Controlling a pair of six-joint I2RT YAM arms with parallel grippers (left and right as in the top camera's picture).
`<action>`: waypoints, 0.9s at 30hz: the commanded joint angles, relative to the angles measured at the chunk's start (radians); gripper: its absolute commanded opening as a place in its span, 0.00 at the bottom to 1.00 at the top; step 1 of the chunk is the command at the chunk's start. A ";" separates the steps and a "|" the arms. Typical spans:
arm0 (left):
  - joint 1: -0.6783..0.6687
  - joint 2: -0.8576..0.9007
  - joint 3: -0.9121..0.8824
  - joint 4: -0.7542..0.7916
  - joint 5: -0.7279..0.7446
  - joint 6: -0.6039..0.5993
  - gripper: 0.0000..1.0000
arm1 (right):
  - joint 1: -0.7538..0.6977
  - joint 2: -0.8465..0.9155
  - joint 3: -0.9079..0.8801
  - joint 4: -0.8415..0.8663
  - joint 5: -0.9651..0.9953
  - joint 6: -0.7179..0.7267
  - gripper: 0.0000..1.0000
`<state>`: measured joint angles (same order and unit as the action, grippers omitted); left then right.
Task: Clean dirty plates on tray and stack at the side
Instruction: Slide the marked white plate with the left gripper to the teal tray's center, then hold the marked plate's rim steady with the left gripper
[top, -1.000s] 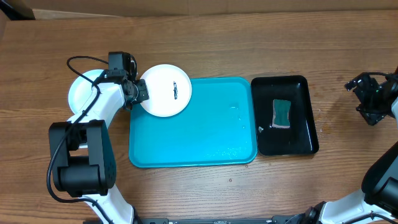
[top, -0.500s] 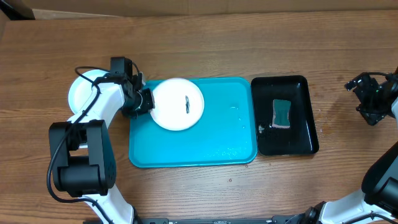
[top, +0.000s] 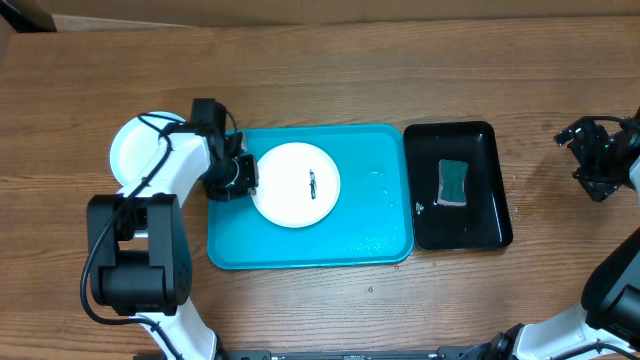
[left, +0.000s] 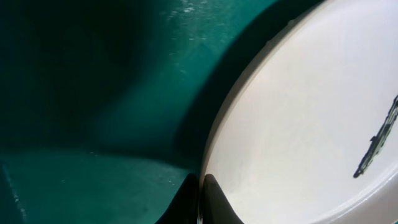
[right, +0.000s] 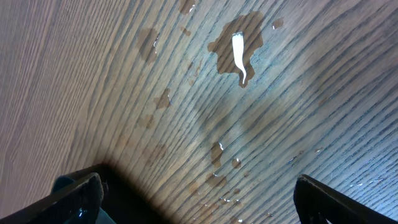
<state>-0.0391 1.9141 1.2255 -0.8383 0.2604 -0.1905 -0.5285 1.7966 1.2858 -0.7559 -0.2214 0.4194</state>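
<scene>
A white plate (top: 296, 184) with a small dark smear (top: 311, 183) is over the left half of the turquoise tray (top: 340, 235). My left gripper (top: 245, 177) is shut on the plate's left rim. The left wrist view shows the dark fingertips (left: 214, 202) pinched on the plate's (left: 311, 124) edge, with the tray (left: 93, 93) below and the smear (left: 376, 143) at the right. Another pale plate (top: 130, 150) rests on the table left of the tray, partly hidden by the left arm. My right gripper (top: 590, 160) hovers open at the far right, holding nothing.
A glossy black tray (top: 480, 225) holding a green sponge (top: 453, 182) sits just right of the turquoise tray. Below the right gripper (right: 199, 205), water drops (right: 239, 43) lie on the wooden table. A cardboard edge runs along the table's far side.
My left gripper has carried the white plate right and slightly toward the front, from the tray's far left corner to over the tray's left half. The right arm has not moved.
</scene>
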 joint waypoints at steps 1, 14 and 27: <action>-0.029 0.008 -0.007 0.000 -0.027 0.003 0.10 | -0.001 -0.011 0.018 0.003 -0.001 0.008 1.00; -0.044 -0.063 0.003 -0.053 -0.039 -0.003 0.22 | -0.001 -0.011 0.018 0.003 -0.001 0.008 1.00; -0.132 -0.260 0.003 -0.118 -0.201 -0.154 0.23 | -0.001 -0.011 0.018 0.006 -0.006 0.013 1.00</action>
<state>-0.1490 1.7256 1.2251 -0.9421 0.1028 -0.2928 -0.5285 1.7966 1.2858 -0.7559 -0.2214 0.4194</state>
